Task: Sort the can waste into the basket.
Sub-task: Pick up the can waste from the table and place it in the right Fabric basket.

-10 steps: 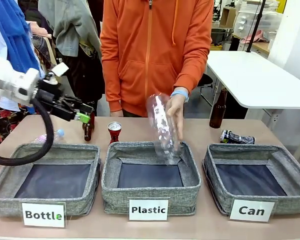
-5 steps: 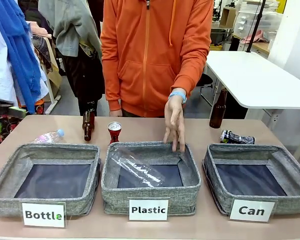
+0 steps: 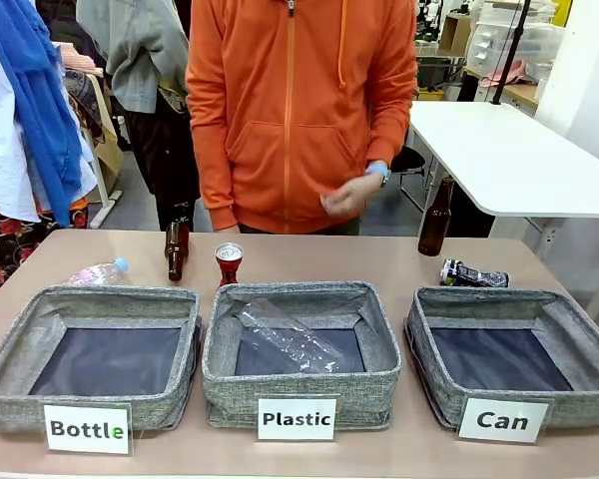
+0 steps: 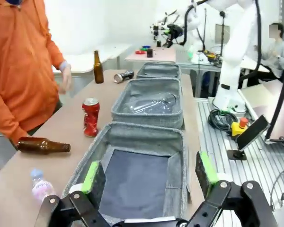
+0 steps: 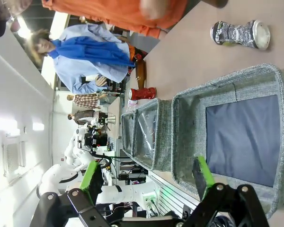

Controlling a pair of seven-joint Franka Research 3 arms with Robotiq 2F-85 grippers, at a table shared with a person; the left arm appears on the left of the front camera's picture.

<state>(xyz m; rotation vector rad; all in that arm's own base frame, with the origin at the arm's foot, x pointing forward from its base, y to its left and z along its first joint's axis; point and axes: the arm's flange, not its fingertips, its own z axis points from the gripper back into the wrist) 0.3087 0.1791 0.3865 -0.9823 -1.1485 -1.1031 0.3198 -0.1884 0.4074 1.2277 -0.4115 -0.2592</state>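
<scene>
With the right gripper spread wide above the basket, the crushed can, lying ahead of it past the rim, is best approached squarely and clamped across its middle.

The crumpled clear plastic bottle, a second ago held upright in the person's hand over the grey fabric bin labelled "Plastic", now lies on its side inside that bin. It has settled flatter than half a second ago. The hand has let go and drawn back from the bin's far rim, past the far edge of the table, to the orange hoodie. The left gripper, earlier above the table's left part, has pulled back to its left end.
</scene>
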